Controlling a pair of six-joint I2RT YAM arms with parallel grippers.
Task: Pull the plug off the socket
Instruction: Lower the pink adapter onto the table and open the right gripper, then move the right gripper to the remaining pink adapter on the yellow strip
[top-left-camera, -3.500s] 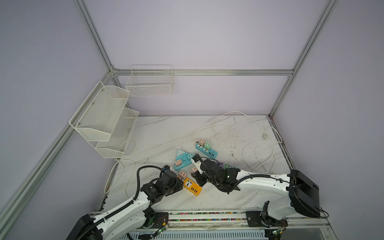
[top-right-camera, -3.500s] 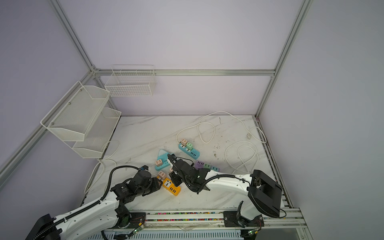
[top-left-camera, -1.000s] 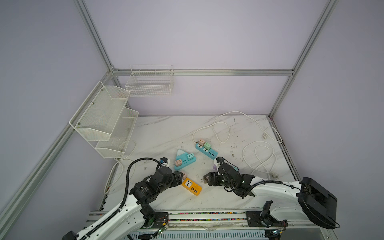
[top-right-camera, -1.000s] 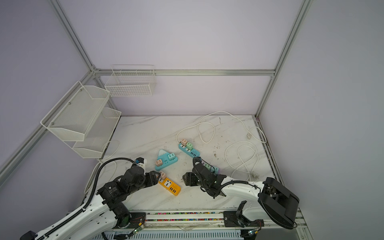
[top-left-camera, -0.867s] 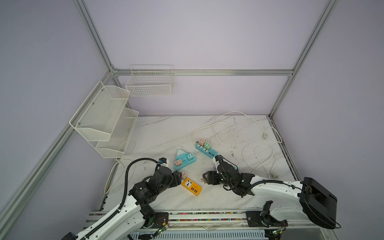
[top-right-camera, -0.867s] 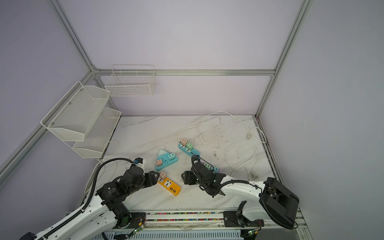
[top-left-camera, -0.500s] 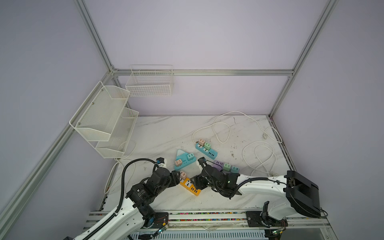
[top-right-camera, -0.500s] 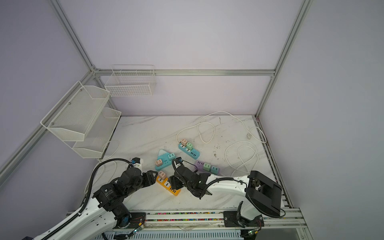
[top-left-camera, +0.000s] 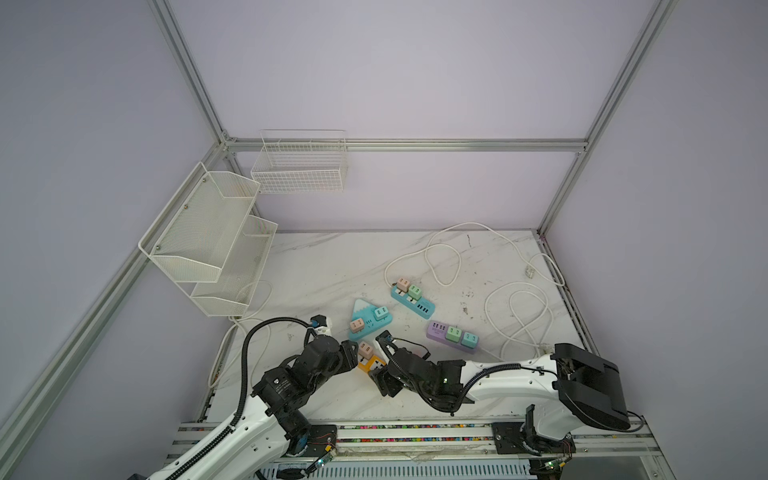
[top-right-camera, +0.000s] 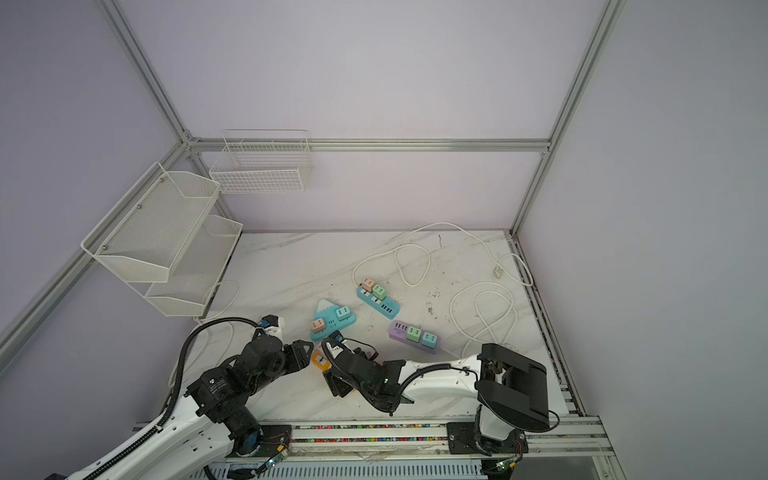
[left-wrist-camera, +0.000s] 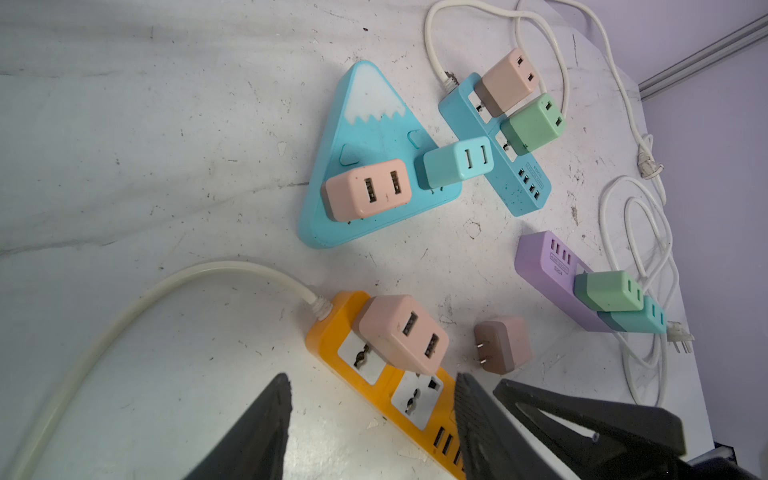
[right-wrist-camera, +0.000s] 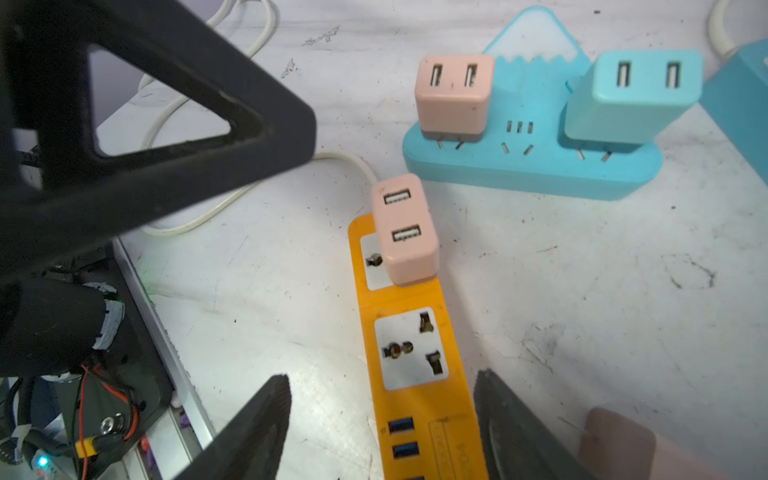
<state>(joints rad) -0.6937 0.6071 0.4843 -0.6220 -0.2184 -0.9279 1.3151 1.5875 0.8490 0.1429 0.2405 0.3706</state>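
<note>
We see the pink plug (left-wrist-camera: 403, 334) seated in the end socket of the orange strip (left-wrist-camera: 338, 328), nearest its cord, at the front of the surface (left-wrist-camera: 166, 124). The left pincer (left-wrist-camera: 372, 376) is released and empty, its 2 jaws apart just short of the plug. The right pincer (right-wrist-camera: 382, 376) is also released, jaws straddling the strip near its free socket, holding nothing. A loose plug (left-wrist-camera: 503, 343) lies beside the strip.
</note>
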